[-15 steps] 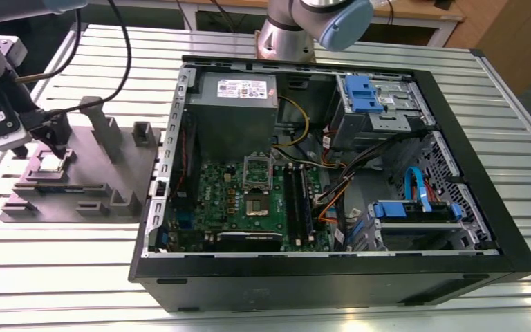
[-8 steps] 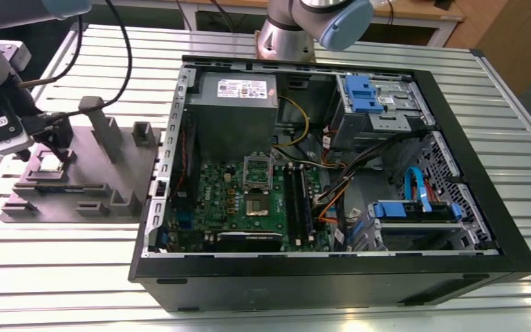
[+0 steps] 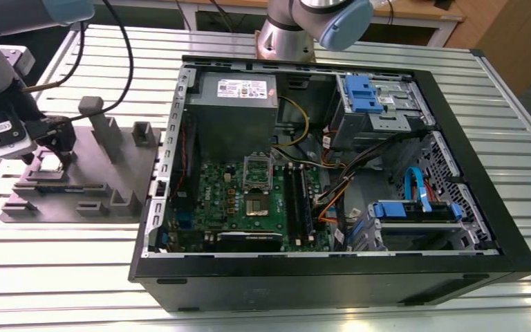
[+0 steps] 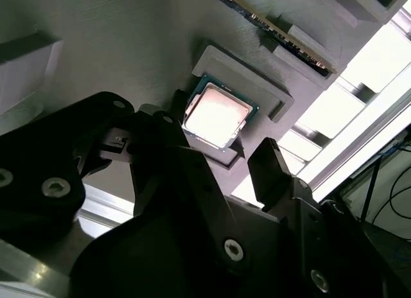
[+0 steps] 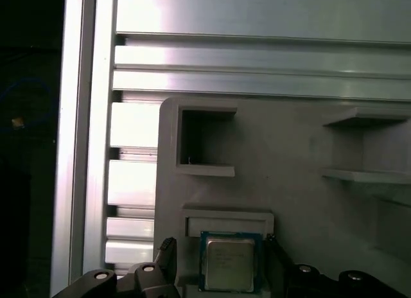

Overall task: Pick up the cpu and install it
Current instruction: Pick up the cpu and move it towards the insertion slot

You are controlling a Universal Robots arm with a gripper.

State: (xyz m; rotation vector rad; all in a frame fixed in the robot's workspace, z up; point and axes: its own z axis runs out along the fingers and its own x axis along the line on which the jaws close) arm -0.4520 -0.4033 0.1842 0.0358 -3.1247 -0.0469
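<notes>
**Gripper open over the cpu in its fixture nest.**
Exterior view: at the exterior view's left, the gripper (image 3: 52,152) hangs over the grey fixture block (image 3: 90,188) beside the open computer case (image 3: 339,277), with the cpu (image 3: 52,164) seated beneath it. Second wrist view: the fingers (image 4: 273,171) stand apart on either side of the cpu (image 4: 216,118) and hold nothing. First wrist view: the cpu (image 5: 230,262) lies flat in its recess. It is judged light, rigid, smooth-topped and fragile, and is best gripped by two opposite edges.

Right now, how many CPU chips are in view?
1: the cpu lies in its pocket on the grey fixture, on the exterior view's left. Others may be hidden.
</notes>
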